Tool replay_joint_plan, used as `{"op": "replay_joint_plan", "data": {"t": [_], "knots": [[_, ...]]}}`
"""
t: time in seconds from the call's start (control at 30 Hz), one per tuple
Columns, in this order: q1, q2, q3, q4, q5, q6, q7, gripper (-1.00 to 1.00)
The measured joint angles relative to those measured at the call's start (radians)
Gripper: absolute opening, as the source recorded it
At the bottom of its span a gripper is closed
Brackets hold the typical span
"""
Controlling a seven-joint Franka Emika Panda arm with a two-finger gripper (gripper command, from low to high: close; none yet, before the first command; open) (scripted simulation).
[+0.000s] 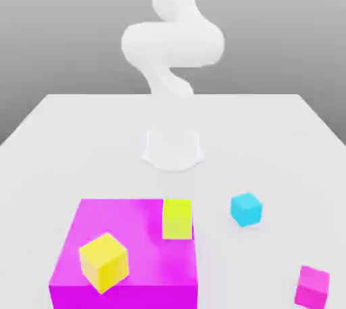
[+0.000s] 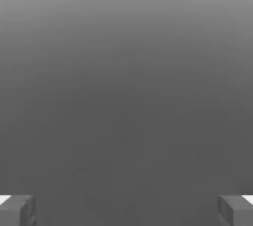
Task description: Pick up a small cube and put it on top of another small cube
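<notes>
The small cyan cube (image 1: 245,209) rests on the white table, toward the exterior view's right and just beyond the big magenta block's corner. My arm (image 1: 172,44) rises from its round base (image 1: 173,149) at the middle of the table, well behind the cube. In the hand view my gripper (image 2: 126,211) is open: its two grey fingertips (image 2: 17,210) stand far apart with nothing between them, against a plain grey background.
A large magenta block (image 1: 145,260) sits at the front, on the exterior view's left, with one yellow cube (image 1: 103,262) on top and another yellow cube (image 1: 177,218) at its far right corner. A small magenta cube (image 1: 312,286) lies at the front right of the table (image 1: 67,138).
</notes>
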Motion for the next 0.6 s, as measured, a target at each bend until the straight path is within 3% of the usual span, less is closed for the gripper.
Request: {"op": "replay_joint_plan", "data": {"t": [0.43,0.6], "knots": [[0.209,0.381,0.151,-0.431,0.115,0.341,0.018,0.0],[0.28,0.619,0.251,-0.604,0.099,0.536,0.08,0.0]]}}
